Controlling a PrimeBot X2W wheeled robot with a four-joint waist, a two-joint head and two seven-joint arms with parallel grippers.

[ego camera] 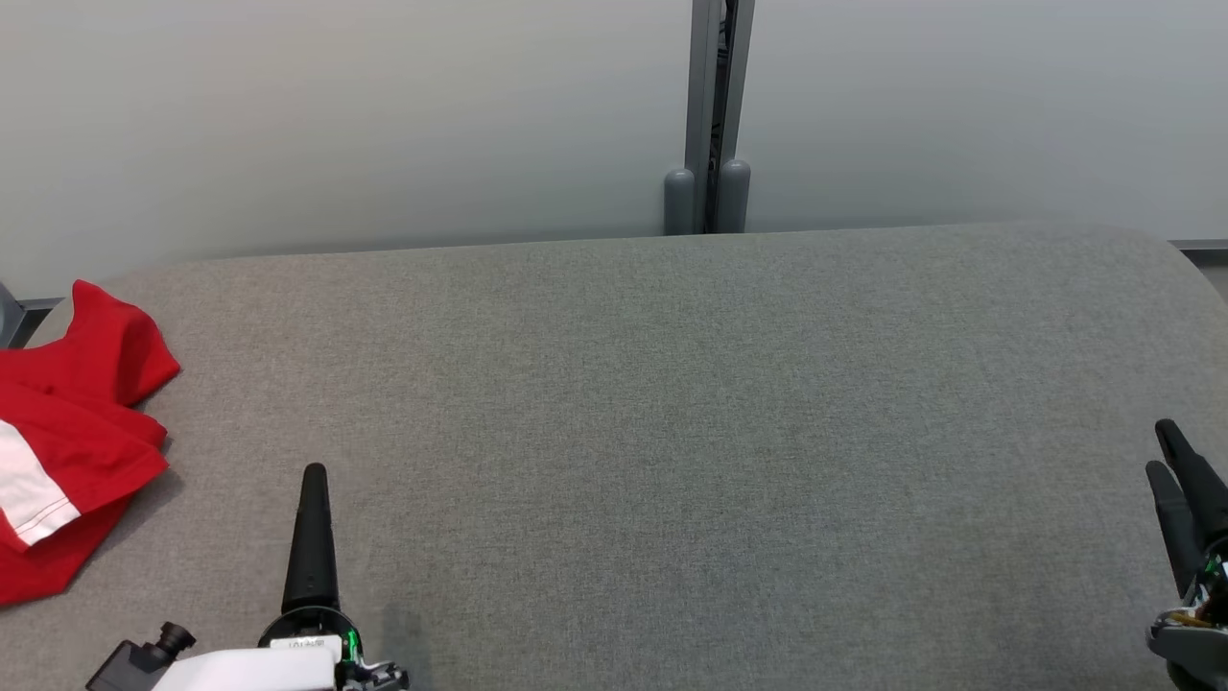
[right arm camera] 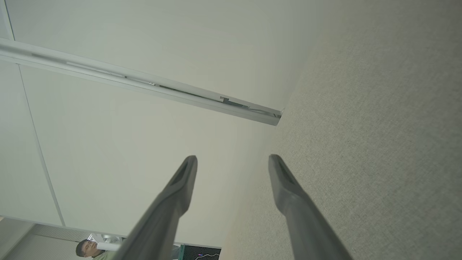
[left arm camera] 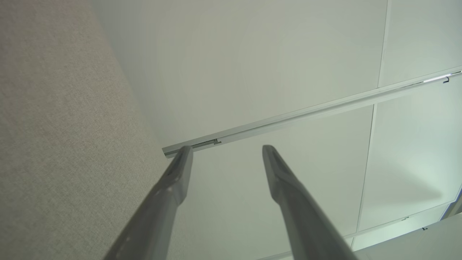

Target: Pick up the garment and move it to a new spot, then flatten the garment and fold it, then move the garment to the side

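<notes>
Garment (ego camera: 77,422): a bright red T-shirt, crumpled in loose folds at the far left edge of the grey fabric top (ego camera: 672,432). Part of it runs out of the head view, so I cannot tell its whole outline.
Weight and feel: I judge it light, soft and limp. It will sag from whichever point I pinch and keep no shape of its own. It is not fragile. Cloth on cloth, it will probably drag a little on the grey fabric top rather than slide.
Left gripper (left arm camera: 227,148): my fingers are spread wide with nothing between them. It hangs over the near left part of the grey fabric top, near the garment but not touching it.
Right gripper (right arm camera: 232,158): it is also spread wide and empty, at the near right edge of the grey fabric top, well apart from the garment.
Raised fold (ego camera: 115,345): this hump stands up from the grey fabric top on the garment's far side. I think it is the best hold for the first lift, because my fingers can close around it without scraping the top.
White sleeve (ego camera: 29,494): it lies on the garment's near part, at the left edge of the grey fabric top. It should help me find a shoulder for the flattening.
Sleeve stripes (ego camera: 53,523): thin red lines along the sleeve's edge. This is a single thin layer, I believe, and easy to lose from a pinch.
</notes>
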